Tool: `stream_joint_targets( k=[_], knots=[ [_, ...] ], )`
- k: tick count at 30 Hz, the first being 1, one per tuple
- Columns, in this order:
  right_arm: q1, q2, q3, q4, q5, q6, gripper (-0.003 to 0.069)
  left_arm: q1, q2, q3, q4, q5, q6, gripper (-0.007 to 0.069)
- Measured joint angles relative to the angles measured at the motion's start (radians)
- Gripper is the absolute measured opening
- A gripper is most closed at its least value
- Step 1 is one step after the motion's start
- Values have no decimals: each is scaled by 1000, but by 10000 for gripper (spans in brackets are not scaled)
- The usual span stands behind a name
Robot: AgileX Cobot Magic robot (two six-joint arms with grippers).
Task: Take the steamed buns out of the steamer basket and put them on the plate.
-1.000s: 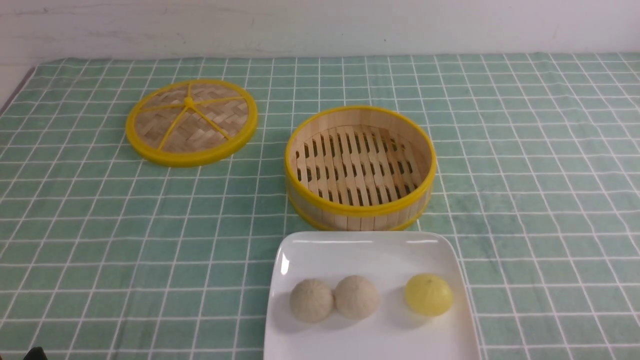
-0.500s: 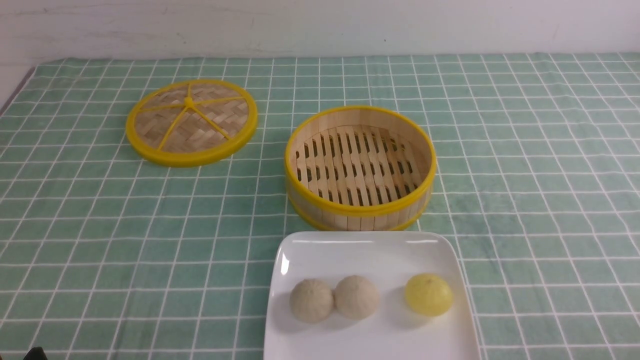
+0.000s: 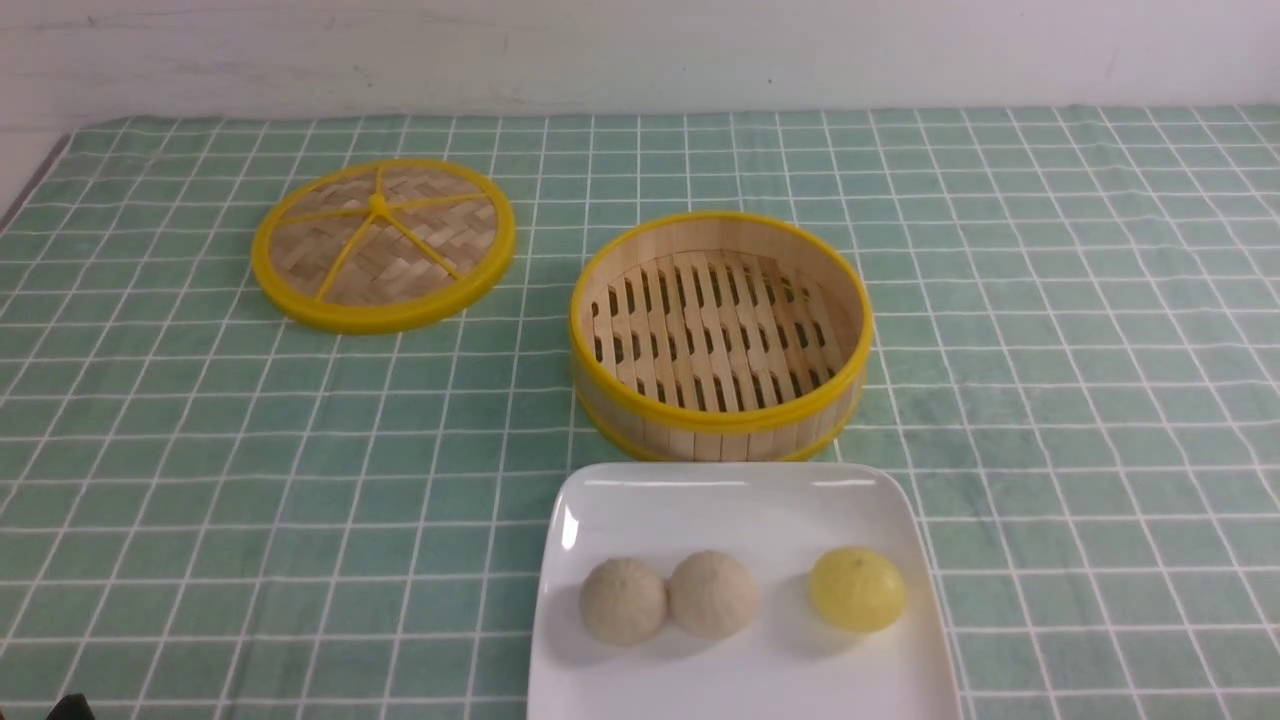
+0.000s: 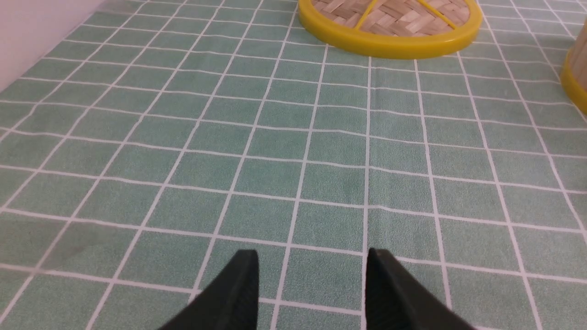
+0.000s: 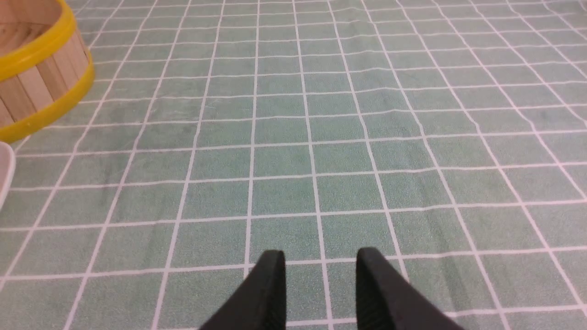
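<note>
Simply three domed buns (image 3: 714, 594), beige and yellow

Probably cloth (image 3: 400, 520) beneath basket (image 3: 720, 440), lid (image 3: 383, 240).

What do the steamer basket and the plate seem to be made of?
Steamer basket: pale wood or bamboo, matte, going by the grain and slatted floor; its smooth yellow rims could be plastic or painted wood.
Plate: glossy white, with bright reflections near its edge; perhaps ceramic or melamine, the look leaves it open.
</note>
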Motion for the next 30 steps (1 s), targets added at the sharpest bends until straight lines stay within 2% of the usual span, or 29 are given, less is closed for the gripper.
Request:
stream_joint_targets(
  k=[21,30],
  knots=[
    [0,0,0,24,-2,-6,239,0,0,0,0,0,0,347],
    [0,0,0,87,-2,-78,239,0,0,0,0,0,0,347]
  ],
)
